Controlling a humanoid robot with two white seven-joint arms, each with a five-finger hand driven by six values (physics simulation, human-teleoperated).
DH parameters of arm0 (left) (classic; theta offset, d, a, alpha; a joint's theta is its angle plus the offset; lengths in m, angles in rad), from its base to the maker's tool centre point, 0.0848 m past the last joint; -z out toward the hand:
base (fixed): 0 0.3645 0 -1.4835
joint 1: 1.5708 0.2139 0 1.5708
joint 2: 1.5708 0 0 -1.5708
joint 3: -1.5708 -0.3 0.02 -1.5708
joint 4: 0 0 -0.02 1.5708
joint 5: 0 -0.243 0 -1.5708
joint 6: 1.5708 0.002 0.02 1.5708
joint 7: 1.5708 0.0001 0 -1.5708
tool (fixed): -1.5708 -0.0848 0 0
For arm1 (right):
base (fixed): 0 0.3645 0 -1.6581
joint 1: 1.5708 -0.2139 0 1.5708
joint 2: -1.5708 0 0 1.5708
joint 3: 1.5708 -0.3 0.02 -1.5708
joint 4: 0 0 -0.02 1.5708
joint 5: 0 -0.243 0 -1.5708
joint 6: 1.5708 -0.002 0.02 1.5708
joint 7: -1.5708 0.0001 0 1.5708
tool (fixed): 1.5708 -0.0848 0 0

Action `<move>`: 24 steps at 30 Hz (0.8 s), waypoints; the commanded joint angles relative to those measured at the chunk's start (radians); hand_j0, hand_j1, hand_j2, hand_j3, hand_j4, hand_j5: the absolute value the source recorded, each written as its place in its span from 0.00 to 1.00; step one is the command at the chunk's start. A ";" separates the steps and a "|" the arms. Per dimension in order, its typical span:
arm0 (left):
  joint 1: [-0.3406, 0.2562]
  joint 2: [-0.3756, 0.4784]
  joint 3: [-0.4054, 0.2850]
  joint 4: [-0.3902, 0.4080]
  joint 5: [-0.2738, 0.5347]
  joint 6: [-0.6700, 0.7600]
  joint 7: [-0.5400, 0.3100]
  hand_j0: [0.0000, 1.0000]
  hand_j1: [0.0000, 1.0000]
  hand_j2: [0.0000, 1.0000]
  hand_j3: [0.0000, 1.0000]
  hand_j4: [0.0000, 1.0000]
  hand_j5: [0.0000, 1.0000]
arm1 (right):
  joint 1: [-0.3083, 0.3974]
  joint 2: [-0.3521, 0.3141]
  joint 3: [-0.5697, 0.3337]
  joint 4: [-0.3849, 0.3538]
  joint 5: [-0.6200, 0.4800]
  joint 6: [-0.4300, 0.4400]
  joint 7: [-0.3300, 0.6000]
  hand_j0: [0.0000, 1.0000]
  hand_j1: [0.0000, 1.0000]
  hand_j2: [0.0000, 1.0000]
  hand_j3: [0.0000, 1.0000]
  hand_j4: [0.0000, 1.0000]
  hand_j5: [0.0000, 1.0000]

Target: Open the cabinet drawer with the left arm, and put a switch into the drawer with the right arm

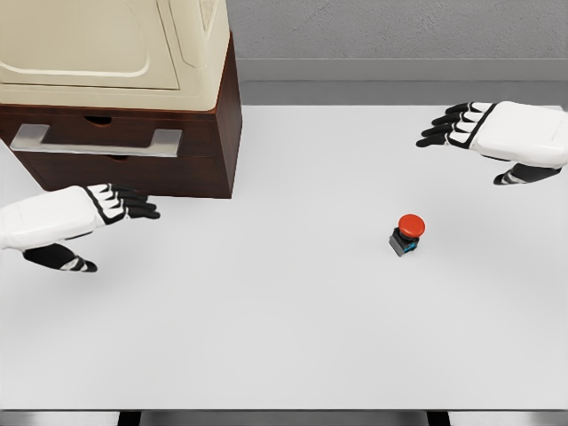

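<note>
Nearest the camera: bare white table (266,337), metal edge along the near rim. Left hand (84,217) low at the left, hovering above the table just near of the cabinet (209,142); fingers (133,206) extended and loosely together, pointing right, thumb tucked beneath; released, holding nothing, touching nothing visible. Switch (407,234) right of centre on the table, standing upright: small dark square base with a bluish corner, round red button cap on top, long axis vertical, cap facing up and tipped slightly toward the camera. Well apart from both hands and from the cabinet. Right hand (497,133) far right, hovering farther back than the switch and to its right; black fingers straight and side by side, pointing left, thumb hanging below; released, holding nothing. Cabinet at far left: dark brown body, drawer (106,160) front facing the camera and flush with the body, closed. Flat silver handle (96,139) running left to right across the drawer front, left hand near of it and below, not in contact. Cream-coloured appliance (115,44) with a rounded panel seated on top of the cabinet. Grey wall (399,35) beyond the far table edge.
</note>
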 commanded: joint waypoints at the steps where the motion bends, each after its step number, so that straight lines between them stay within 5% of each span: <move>1: -0.002 0.004 0.000 -0.007 0.004 0.001 -0.003 1.00 1.00 1.00 1.00 1.00 1.00 | 0.000 -0.001 0.000 -0.001 -0.008 0.003 0.000 1.00 1.00 1.00 1.00 1.00 1.00; 5: -0.026 0.049 -0.035 -0.007 0.013 0.001 0.004 1.00 1.00 1.00 1.00 1.00 1.00 | -0.009 -0.012 -0.014 0.015 -0.014 0.003 0.000 1.00 1.00 1.00 1.00 1.00 1.00; 9: -0.038 0.130 -0.044 -0.007 0.058 0.001 0.004 1.00 1.00 1.00 1.00 1.00 1.00 | -0.003 -0.038 0.078 0.028 -0.015 0.003 0.000 1.00 1.00 1.00 1.00 1.00 1.00; 15: -0.098 0.230 -0.148 -0.007 0.332 0.001 0.006 1.00 1.00 1.00 1.00 1.00 1.00 | -0.009 -0.041 0.110 0.025 -0.005 0.003 0.000 1.00 1.00 1.00 1.00 1.00 1.00; 18: -0.163 0.239 -0.161 -0.009 0.590 0.001 -0.262 1.00 1.00 1.00 1.00 1.00 1.00 | 0.001 -0.043 0.118 0.047 -0.008 0.003 0.000 1.00 1.00 1.00 1.00 1.00 1.00; 24: -0.195 0.214 -0.156 -0.007 0.587 0.001 -0.229 1.00 1.00 1.00 1.00 1.00 1.00 | -0.003 -0.032 0.116 0.061 -0.005 0.003 0.000 1.00 1.00 1.00 1.00 1.00 1.00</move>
